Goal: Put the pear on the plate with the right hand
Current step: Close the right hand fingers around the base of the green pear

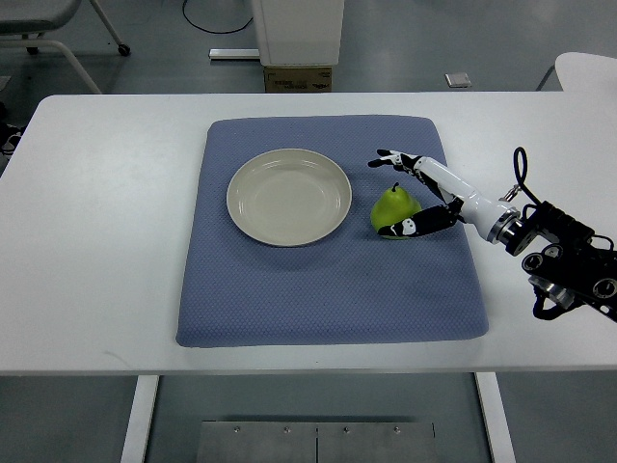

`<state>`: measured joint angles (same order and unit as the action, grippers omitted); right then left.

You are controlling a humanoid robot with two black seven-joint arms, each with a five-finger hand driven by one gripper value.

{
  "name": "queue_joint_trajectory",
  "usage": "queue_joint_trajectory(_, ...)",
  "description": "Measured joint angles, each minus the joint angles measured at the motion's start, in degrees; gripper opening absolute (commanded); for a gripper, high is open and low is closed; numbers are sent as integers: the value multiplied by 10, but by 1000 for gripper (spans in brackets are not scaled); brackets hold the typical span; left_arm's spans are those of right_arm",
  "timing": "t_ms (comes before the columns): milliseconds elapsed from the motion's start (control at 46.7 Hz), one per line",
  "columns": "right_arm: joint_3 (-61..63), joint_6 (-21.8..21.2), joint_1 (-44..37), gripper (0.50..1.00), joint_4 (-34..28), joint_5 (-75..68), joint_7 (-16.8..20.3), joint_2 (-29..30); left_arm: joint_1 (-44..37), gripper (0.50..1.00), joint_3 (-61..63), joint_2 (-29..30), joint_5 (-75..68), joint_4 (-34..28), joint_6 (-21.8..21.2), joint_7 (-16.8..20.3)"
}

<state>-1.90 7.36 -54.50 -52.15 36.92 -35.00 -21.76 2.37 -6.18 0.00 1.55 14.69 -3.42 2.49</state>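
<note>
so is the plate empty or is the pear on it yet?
Empty. The plate shows only bare surface; the pear sits on the blue mat beside it, with the right hand around it.

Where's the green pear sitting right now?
In the top view, the green pear rests on the blue textured mat, just right of the empty cream round plate, with the right robot hand cupped around it, fingers not clearly closed.

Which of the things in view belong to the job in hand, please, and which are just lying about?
Part of the job:
- pear
- plate
- right hand, fingers either side of the pear

Just lying about:
- blue mat under both
- white table
- chair beyond it
- cardboard box
</note>
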Motion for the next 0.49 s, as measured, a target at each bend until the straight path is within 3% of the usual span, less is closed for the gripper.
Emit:
queue_joint_trajectory(407,-33,28,2,981,46,0,0,29,0,1000,0,0,0,0,0,0)
queue_joint_trajectory(493,-34,30,3,945,56,0,0,34,0,1000,0,0,0,0,0,0)
